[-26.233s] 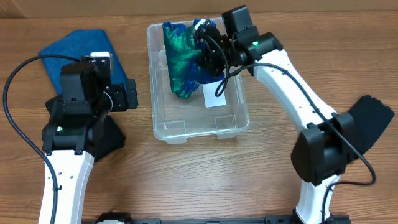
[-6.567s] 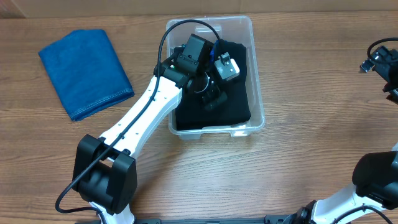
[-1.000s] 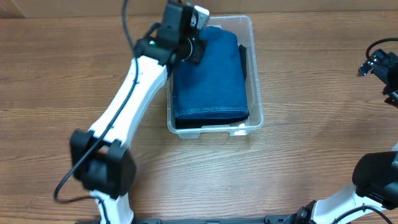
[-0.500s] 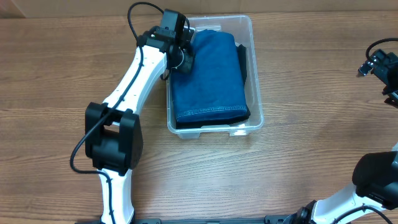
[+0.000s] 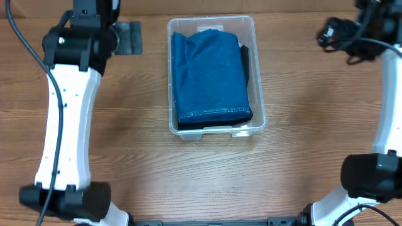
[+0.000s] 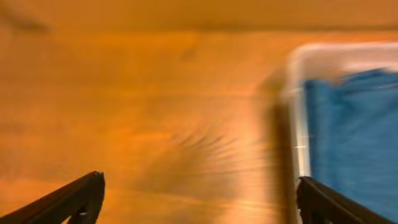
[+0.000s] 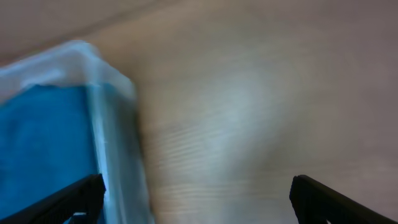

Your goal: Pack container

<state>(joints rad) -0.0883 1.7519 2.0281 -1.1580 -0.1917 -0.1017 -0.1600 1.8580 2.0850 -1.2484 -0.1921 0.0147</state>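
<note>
The clear container [image 5: 259,100] stands at the middle back of the wooden table. A folded blue cloth [image 5: 210,75] fills it, with a black cloth [image 5: 246,63] showing under its right and front edges. My left gripper [image 5: 129,37] hangs open to the left of the container's back corner, holding nothing. The blurred left wrist view has the gripper [image 6: 199,202] over bare wood, with the container [image 6: 295,124] and blue cloth [image 6: 354,137] at right. My right gripper [image 5: 333,30] is open, well to the container's right. In its wrist view the gripper [image 7: 199,199] sits beside the container [image 7: 115,143].
The left arm's white link [image 5: 66,113] runs down the table's left side. The right arm [image 5: 384,113] runs along the right edge, with loose black cables near its wrist. Brown wood shows all around the container.
My left gripper has let go of the blue cloth, opened and swung out of the container to the back left. The right arm has swung in toward the table's back right.
</note>
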